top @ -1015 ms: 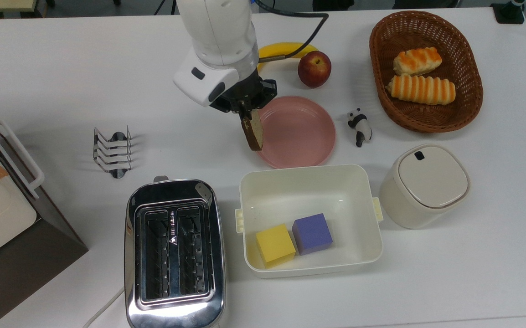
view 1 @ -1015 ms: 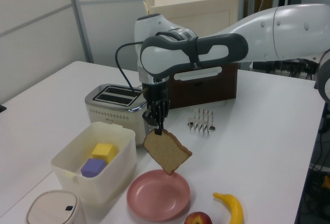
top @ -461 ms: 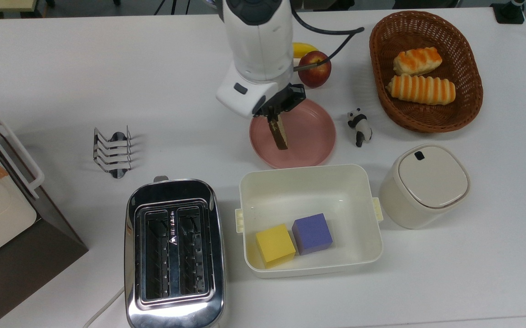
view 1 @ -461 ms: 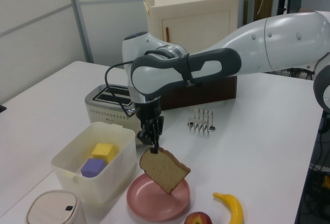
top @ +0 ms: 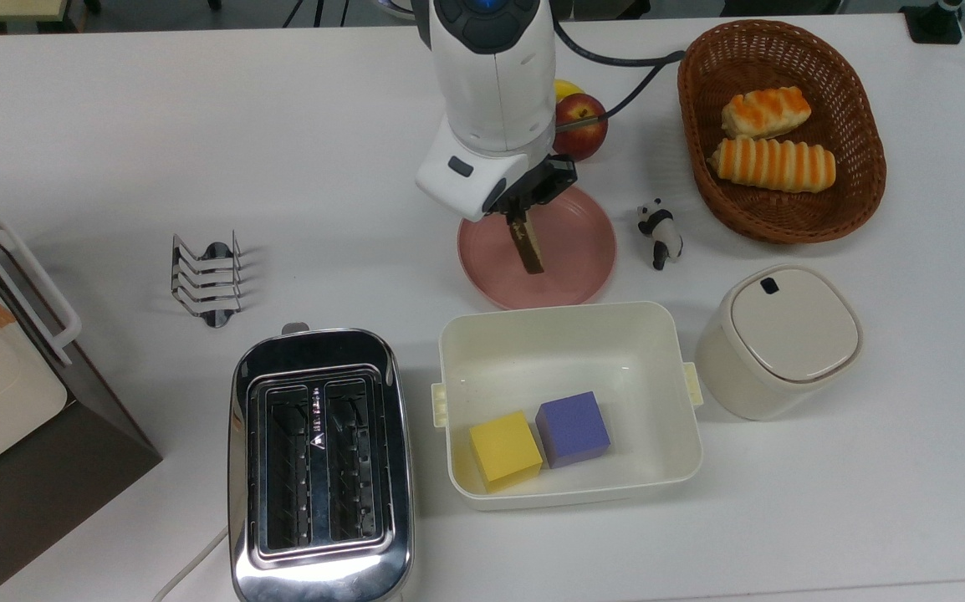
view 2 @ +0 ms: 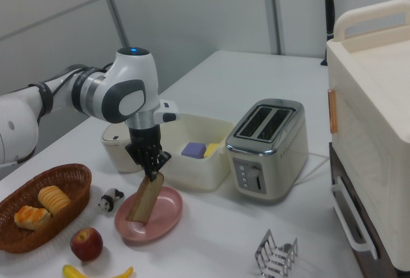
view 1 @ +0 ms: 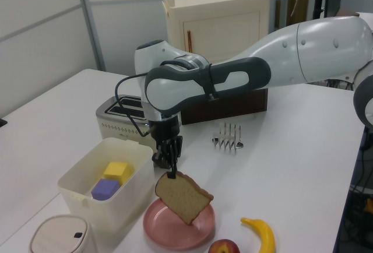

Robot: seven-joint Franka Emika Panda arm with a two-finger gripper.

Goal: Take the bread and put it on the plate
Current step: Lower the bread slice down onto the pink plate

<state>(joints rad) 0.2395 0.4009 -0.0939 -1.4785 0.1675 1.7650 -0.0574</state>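
The bread (view 1: pixel 183 197) is a tan speckled slice with a dark crust, hanging on edge from my gripper (view 1: pixel 171 173), which is shut on its top corner. It hangs tilted just above the middle of the pink plate (top: pixel 576 262). In the top view the bread (top: pixel 526 242) shows edge-on as a thin brown strip below the gripper (top: pixel 518 219). In the right view the bread (view 2: pixel 146 198) has its lower corner close to the plate (view 2: pixel 160 221); I cannot tell if they touch. The plate (view 1: pixel 169 236) lies beside the white tub.
A white tub (top: pixel 675 418) with a yellow and a purple cube sits right below the plate in the top view. A toaster (top: pixel 319 464), toast rack (top: pixel 206 279), panda figure (top: pixel 661 232), apple (top: pixel 584 123), wicker basket (top: pixel 855 201) with striped rolls, and lidded canister (top: pixel 779 340) surround it.
The arm has carried the bread toward the top view's right, from the plate's left rim to over its middle, and lowered it closer to the plate.
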